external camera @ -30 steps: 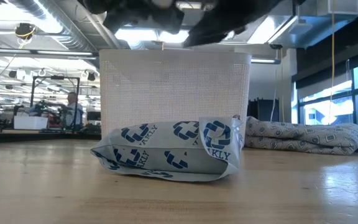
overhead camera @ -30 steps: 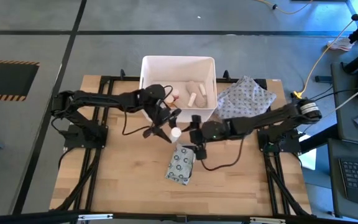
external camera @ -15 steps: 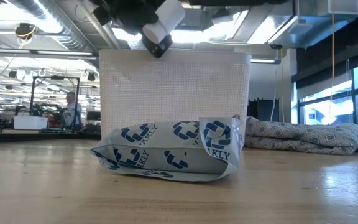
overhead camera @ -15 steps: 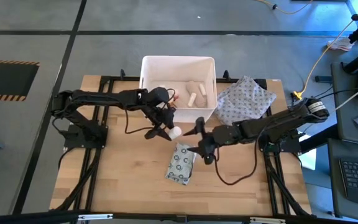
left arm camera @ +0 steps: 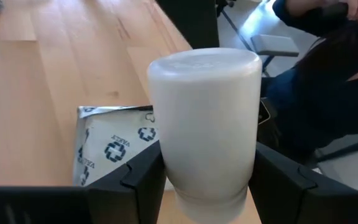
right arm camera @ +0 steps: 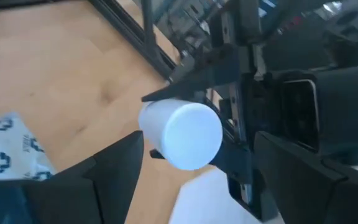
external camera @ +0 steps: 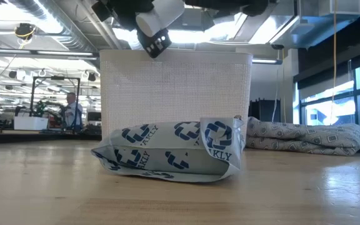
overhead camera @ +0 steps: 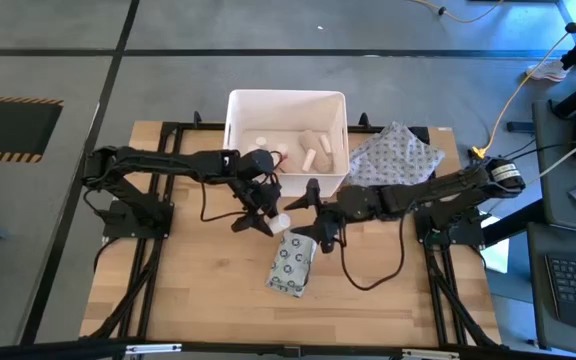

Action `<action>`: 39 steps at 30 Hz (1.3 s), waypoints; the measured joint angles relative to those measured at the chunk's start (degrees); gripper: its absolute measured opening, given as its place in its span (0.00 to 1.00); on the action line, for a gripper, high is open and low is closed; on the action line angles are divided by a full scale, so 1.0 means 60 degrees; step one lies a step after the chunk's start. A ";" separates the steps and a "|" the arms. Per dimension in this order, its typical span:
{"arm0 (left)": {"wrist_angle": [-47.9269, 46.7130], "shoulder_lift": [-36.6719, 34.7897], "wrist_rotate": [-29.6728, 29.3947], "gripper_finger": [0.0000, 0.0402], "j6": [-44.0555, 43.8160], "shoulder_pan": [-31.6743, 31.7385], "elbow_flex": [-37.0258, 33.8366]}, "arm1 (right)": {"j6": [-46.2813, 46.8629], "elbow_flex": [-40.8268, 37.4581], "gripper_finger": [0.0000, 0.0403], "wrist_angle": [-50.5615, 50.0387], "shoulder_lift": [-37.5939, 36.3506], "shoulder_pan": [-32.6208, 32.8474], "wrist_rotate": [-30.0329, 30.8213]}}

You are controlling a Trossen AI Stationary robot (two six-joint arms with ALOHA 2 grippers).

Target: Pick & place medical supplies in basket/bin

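A white pill bottle (overhead camera: 280, 220) hangs over the table just near of the white bin (overhead camera: 236, 120), with my left gripper (overhead camera: 266, 215) shut on it. The left wrist view shows this bottle (left arm camera: 204, 112) close up, and it also appears at the top of the low view (external camera: 161, 15). My right gripper (overhead camera: 310, 212) stands open just right of the bottle and points at it; the bottle's round end (right arm camera: 188, 137) faces it without touching. A flat grey packet (overhead camera: 291, 263) with blue marks lies on the table below them. Gauze rolls (overhead camera: 314, 150) lie in the bin. My left gripper pinches the bottle's round sides (left arm camera: 166, 168) between its two fingers (left arm camera: 138, 177), toward the end nearest the wrist. The fingers come from the table's left, slanting down, and the bottle sticks out beyond them. It is lifted clear, above the packet's far end.
A grey patterned cloth pouch (overhead camera: 393, 155) lies right of the bin at the far right of the table. Bare wood lies left, near and right of the packet. Cables (overhead camera: 368, 275) trail from both arms across the table.
My left gripper has rolled and tipped downward with the bottle, staying almost in place; the bottle has come into the low view's top. My right gripper has risen from over the packet, rolled about its axis, and now points at the bottle. Neither gap has changed.
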 joint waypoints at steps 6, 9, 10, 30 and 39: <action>-0.0073 0.0000 0.0005 0.48 -0.0213 -0.0086 0.0000 | 0.0004 0.0392 0.76 0.0017 0.0335 -0.0330 -0.1255; -0.0120 0.0000 0.0026 0.48 -0.0252 -0.0080 0.0000 | 0.0014 0.0695 0.76 -0.0152 0.0655 -0.0360 -0.1507; -0.0134 0.0000 0.0097 0.47 -0.0257 -0.0082 0.0000 | 0.0004 0.0832 0.76 -0.0339 0.0777 -0.0367 -0.1510; -0.0357 0.0011 0.0581 0.49 0.0107 -0.0079 0.0000 | 0.0047 0.2055 0.51 -0.1862 0.1596 -0.0404 -0.1529; -0.0345 0.0011 0.0483 0.49 0.0115 -0.0081 0.0000 | 0.0087 0.2055 0.46 -0.1942 0.1593 -0.0400 -0.1517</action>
